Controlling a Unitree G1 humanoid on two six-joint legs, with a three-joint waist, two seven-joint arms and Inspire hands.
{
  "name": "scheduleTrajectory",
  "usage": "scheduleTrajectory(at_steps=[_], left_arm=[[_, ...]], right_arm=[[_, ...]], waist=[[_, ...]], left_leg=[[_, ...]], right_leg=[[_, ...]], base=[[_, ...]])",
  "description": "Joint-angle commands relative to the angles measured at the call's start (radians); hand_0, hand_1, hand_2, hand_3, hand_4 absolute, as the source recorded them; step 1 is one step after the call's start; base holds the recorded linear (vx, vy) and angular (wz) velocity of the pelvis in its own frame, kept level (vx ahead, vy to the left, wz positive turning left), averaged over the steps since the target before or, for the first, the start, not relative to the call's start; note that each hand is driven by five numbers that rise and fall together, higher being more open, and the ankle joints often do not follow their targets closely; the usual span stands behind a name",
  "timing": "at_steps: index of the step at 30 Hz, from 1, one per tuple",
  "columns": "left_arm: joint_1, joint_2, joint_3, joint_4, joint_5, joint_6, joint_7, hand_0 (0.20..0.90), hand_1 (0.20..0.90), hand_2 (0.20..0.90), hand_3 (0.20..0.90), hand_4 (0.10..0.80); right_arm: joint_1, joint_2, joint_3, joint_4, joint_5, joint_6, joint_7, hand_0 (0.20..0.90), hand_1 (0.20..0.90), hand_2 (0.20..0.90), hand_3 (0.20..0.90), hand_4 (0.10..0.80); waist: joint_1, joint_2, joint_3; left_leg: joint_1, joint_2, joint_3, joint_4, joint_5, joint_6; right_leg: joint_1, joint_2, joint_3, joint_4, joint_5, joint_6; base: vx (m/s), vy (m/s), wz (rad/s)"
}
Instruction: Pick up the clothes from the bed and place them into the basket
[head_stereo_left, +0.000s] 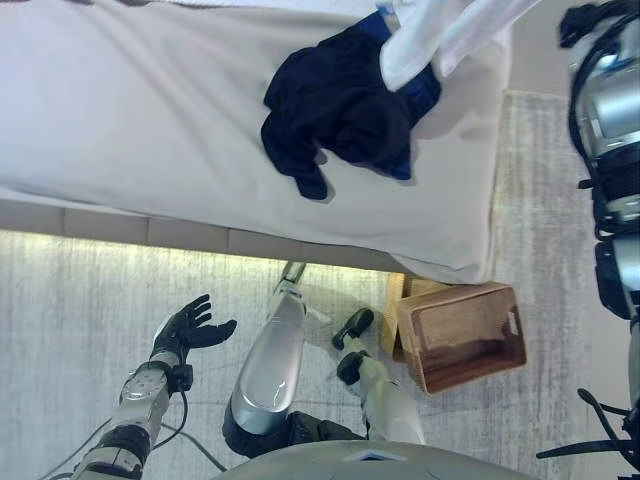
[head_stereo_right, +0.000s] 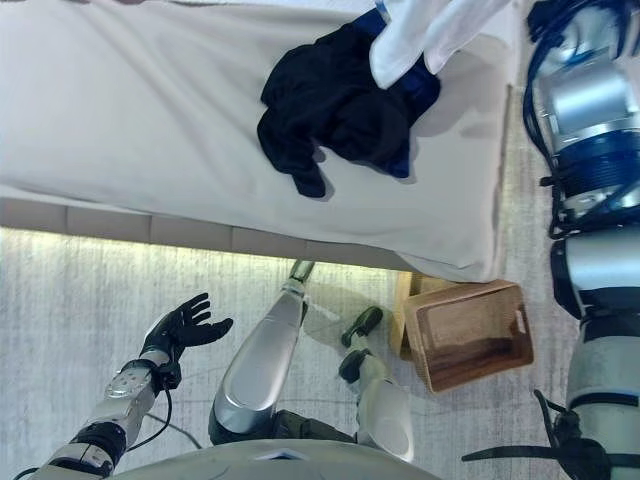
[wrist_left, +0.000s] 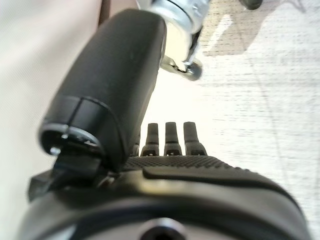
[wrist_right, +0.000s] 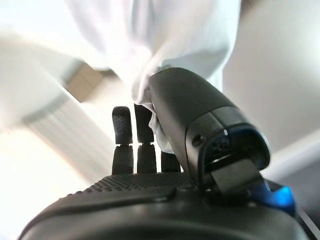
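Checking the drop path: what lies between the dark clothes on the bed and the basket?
In the left eye view, only bare bed sheet lies between the dark clothes and the wooden basket, down to the bed's edge; no other item.

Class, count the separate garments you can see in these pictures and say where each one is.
2 for certain. A dark navy garment lies crumpled on the bed. A white garment hangs above it, pinched in the right hand. Blue fabric beneath may be a third.
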Motion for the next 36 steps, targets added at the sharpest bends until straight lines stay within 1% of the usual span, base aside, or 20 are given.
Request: scheduleTrajectory(at_steps=[1, 3, 4, 5, 6, 8, 12, 16, 18, 20, 23, 26, 29, 32, 34, 36], left_arm=[[0.107, 0.009, -0.083, 0.081, 0.125, 0.007, 0.040, 0.900, 0.900, 0.900, 0.900, 0.800], [0.092, 0.003, -0.113, 0.110, 0.174, 0.021, 0.065, 0.900, 0.900, 0.900, 0.900, 0.800], [0.086, 0.002, -0.120, 0.120, 0.171, 0.027, 0.073, 0.900, 0.900, 0.900, 0.900, 0.800], [0.077, 0.001, -0.125, 0.126, 0.186, 0.036, 0.079, 0.900, 0.900, 0.900, 0.900, 0.800], [0.069, -0.003, -0.127, 0.126, 0.193, 0.059, 0.084, 0.900, 0.900, 0.900, 0.900, 0.800], [0.057, -0.004, -0.126, 0.137, 0.211, 0.079, 0.080, 0.900, 0.900, 0.900, 0.900, 0.800], [0.029, -0.022, -0.123, 0.161, 0.253, 0.110, 0.048, 0.900, 0.900, 0.900, 0.900, 0.800], [0.015, -0.049, -0.139, 0.164, 0.286, 0.121, 0.016, 0.900, 0.900, 0.900, 0.900, 0.800], [0.014, -0.058, -0.142, 0.164, 0.300, 0.123, 0.003, 0.900, 0.900, 0.900, 0.900, 0.800], [0.016, -0.068, -0.152, 0.171, 0.321, 0.118, -0.007, 0.900, 0.900, 0.900, 0.900, 0.800], [0.018, -0.076, -0.161, 0.180, 0.357, 0.117, -0.019, 0.900, 0.900, 0.900, 0.900, 0.800], [0.017, -0.084, -0.161, 0.196, 0.365, 0.116, -0.020, 0.900, 0.900, 0.900, 0.900, 0.800], [0.021, -0.082, -0.155, 0.196, 0.388, 0.121, -0.027, 0.900, 0.900, 0.900, 0.900, 0.800], [0.017, -0.074, -0.157, 0.193, 0.388, 0.121, -0.033, 0.900, 0.900, 0.900, 0.900, 0.800], [0.013, -0.071, -0.162, 0.190, 0.385, 0.116, -0.033, 0.900, 0.900, 0.900, 0.900, 0.800], [-0.010, -0.065, -0.183, 0.165, 0.365, 0.114, -0.031, 0.900, 0.900, 0.900, 0.900, 0.800]], right_arm=[[0.068, -0.149, -0.065, -0.067, -0.052, -0.094, -0.055, 0.300, 0.300, 0.300, 0.200, 0.100], [0.089, -0.169, -0.074, -0.100, -0.060, -0.109, -0.066, 0.300, 0.300, 0.300, 0.200, 0.100], [0.096, -0.172, -0.081, -0.115, -0.069, -0.109, -0.068, 0.300, 0.300, 0.300, 0.200, 0.100], [0.106, -0.182, -0.087, -0.139, -0.083, -0.107, -0.082, 0.300, 0.300, 0.300, 0.200, 0.100], [0.128, -0.194, -0.100, -0.165, -0.085, -0.107, -0.080, 0.300, 0.300, 0.300, 0.200, 0.100], [0.163, -0.217, -0.125, -0.202, -0.075, -0.102, -0.067, 0.300, 0.300, 0.300, 0.200, 0.100], [0.296, -0.262, -0.212, -0.278, -0.051, -0.097, 0.014, 0.300, 0.300, 0.300, 0.200, 0.100], [0.426, -0.262, -0.279, -0.323, -0.057, -0.064, 0.144, 0.300, 0.300, 0.300, 0.200, 0.100], [0.482, -0.257, -0.304, -0.343, -0.072, -0.052, 0.177, 0.300, 0.300, 0.300, 0.200, 0.100], [0.555, -0.240, -0.339, -0.366, -0.081, -0.048, 0.222, 0.300, 0.300, 0.300, 0.200, 0.100], [0.661, -0.192, -0.380, -0.402, -0.108, -0.048, 0.278, 0.300, 0.300, 0.300, 0.200, 0.100], [0.761, -0.127, -0.393, -0.438, -0.163, -0.062, 0.331, 0.300, 0.300, 0.300, 0.200, 0.100], [0.843, -0.070, -0.395, -0.447, -0.202, -0.037, 0.397, 0.300, 0.300, 0.300, 0.200, 0.100], [0.887, -0.030, -0.376, -0.411, -0.257, -0.003, 0.427, 0.300, 0.300, 0.300, 0.200, 0.100], [0.900, -0.019, -0.366, -0.376, -0.265, 0.028, 0.447, 0.300, 0.300, 0.300, 0.200, 0.100], [0.891, -0.006, -0.335, -0.314, -0.273, 0.050, 0.441, 0.300, 0.300, 0.300, 0.200, 0.100]], waist=[[-0.076, 0.022, -0.256], [-0.113, 0.032, -0.294], [-0.125, 0.034, -0.306], [-0.142, 0.037, -0.324], [-0.159, 0.039, -0.345], [-0.185, 0.041, -0.374], [-0.247, 0.048, -0.431], [-0.287, 0.054, -0.453], [-0.298, 0.056, -0.457], [-0.316, 0.060, -0.461], [-0.342, 0.068, -0.462], [-0.369, 0.080, -0.457], [-0.384, 0.093, -0.445], [-0.392, 0.108, -0.424], [-0.395, 0.116, -0.409], [-0.395, 0.136, -0.372]], left_leg=[[0.185, -0.018, 0.026, -0.184, -0.089, 0.051], [0.246, -0.007, 0.046, -0.221, -0.088, 0.053], [0.266, -0.004, 0.054, -0.237, -0.085, 0.054], [0.286, -0.003, 0.062, -0.253, -0.084, 0.054], [0.305, -0.002, 0.071, -0.264, -0.084, 0.056], [0.329, -0.001, 0.084, -0.274, -0.087, 0.057], [0.370, 0.002, 0.122, -0.282, -0.097, 0.057], [0.408, 0.011, 0.155, -0.295, -0.104, 0.049], [0.417, 0.015, 0.164, -0.298, -0.105, 0.045], [0.429, 0.021, 0.181, -0.302, -0.106, 0.042], [0.443, 0.025, 0.205, -0.300, -0.111, 0.040], [0.458, 0.025, 0.222, -0.298, -0.118, 0.042], [0.465, 0.024, 0.232, -0.288, -0.125, 0.043], [0.459, 0.024, 0.234, -0.271, -0.128, 0.046], [0.448, 0.025, 0.232, -0.259, -0.127, 0.046], [0.414, 0.026, 0.223, -0.244, -0.120, 0.047]], right_leg=[[0.018, -0.016, 0.006, 0.096, 0.002, 0.050], [0.036, -0.007, 0.026, 0.096, 0.003, 0.057], [0.041, -0.001, 0.037, 0.094, 0.005, 0.060], [0.048, 0.004, 0.052, 0.091, 0.007, 0.063], [0.056, 0.009, 0.067, 0.088, 0.006, 0.065], [0.067, 0.020, 0.091, 0.088, -0.003, 0.063], [0.090, 0.044, 0.137, 0.073, -0.035, 0.050], [0.121, 0.063, 0.166, 0.032, -0.054, 0.036], [0.129, 0.070, 0.179, 0.022, -0.063, 0.030], [0.135, 0.077, 0.191, 0.015, -0.071, 0.023], [0.139, 0.082, 0.208, 0.015, -0.079, 0.015], [0.143, 0.085, 0.227, 0.017, -0.086, 0.009], [0.143, 0.085, 0.238, 0.026, -0.093, 0.004], [0.132, 0.082, 0.241, 0.050, -0.104, 0.001], [0.119, 0.079, 0.240, 0.067, -0.110, -0.001], [0.081, 0.075, 0.235, 0.099, -0.117, -0.005]], base=[[-0.004, -0.033, -0.19], [-0.006, -0.052, -0.36], [-0.026, -0.087, -0.48], [-0.008, -0.089, -0.53], [0.003, -0.118, -0.56], [0.021, -0.094, -0.47], [0.012, -0.104, -0.30], [-0.005, -0.105, -0.42], [-0.010, -0.090, -0.26], [0.000, -0.094, -0.33], [0.005, -0.087, -0.30], [0.017, -0.081, -0.27], [0.050, -0.116, -0.16], [0.030, -0.104, -0.11], [-0.022, -0.099, -0.01], [-0.166, -0.091, 0.02]])
